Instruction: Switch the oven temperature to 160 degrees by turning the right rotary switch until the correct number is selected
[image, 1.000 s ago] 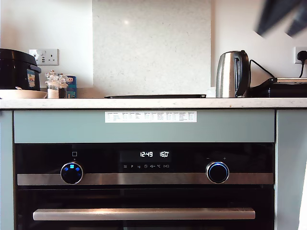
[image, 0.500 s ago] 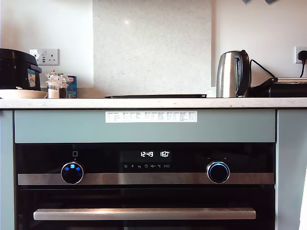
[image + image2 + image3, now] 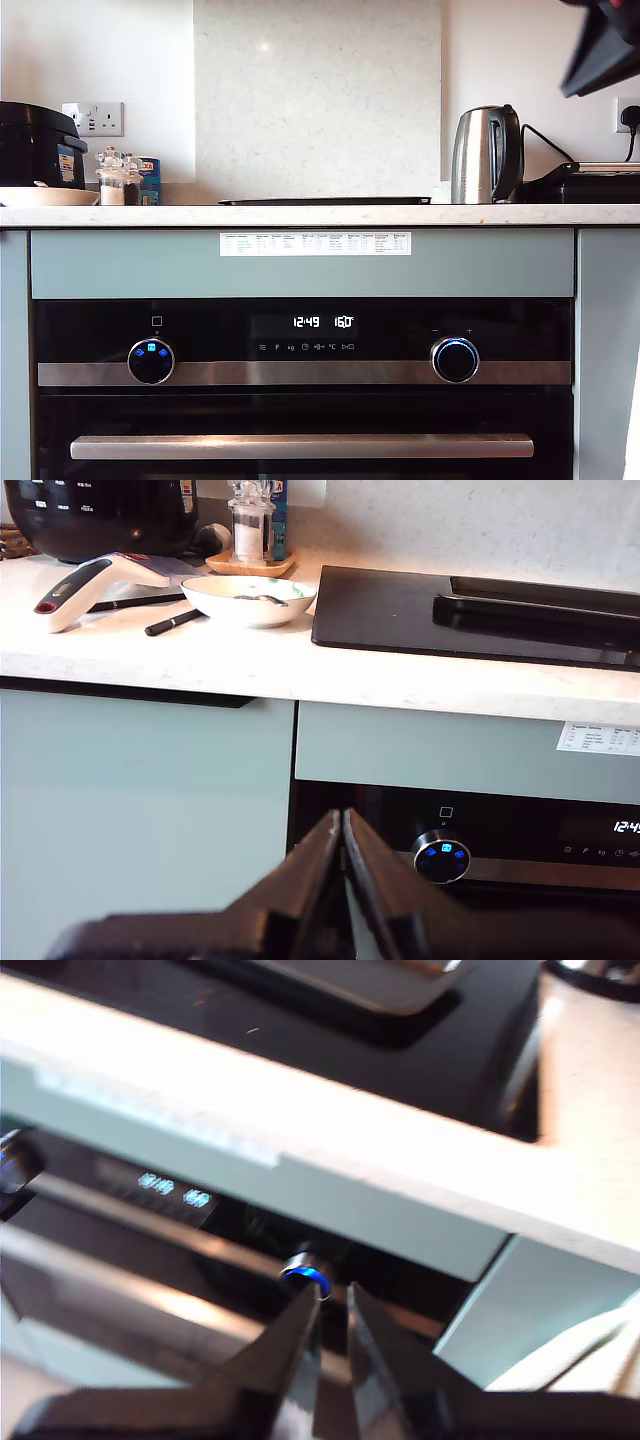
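The oven [image 3: 300, 410] fills the lower exterior view, with a black glass front and a steel bar handle [image 3: 300, 446]. The right rotary switch [image 3: 455, 360] glows with a blue ring at the exterior view's right; nothing touches it. The number [image 3: 343, 322] reads 160° beside the clock. My second gripper [image 3: 333, 1305] hangs above and away from that knob [image 3: 305, 1278], its fingers nearly together and holding nothing. My first gripper [image 3: 343, 830] is shut and empty, facing the knob with blue icons [image 3: 442, 857]. A dark blurred arm part [image 3: 605, 45] shows in the exterior view's upper right corner.
On the worktop [image 3: 320, 214] stand a steel kettle [image 3: 485, 155], a black hob [image 3: 322, 201], a black cooker [image 3: 35, 145], jars and a black appliance [image 3: 590, 183]. A white bowl [image 3: 248, 598] sits near the hob. A label strip [image 3: 315, 243] is above the oven.
The dark arm shape in the exterior view's upper right rose almost out of view, then came back into the corner. The display still reads 160° and the knobs have not moved.
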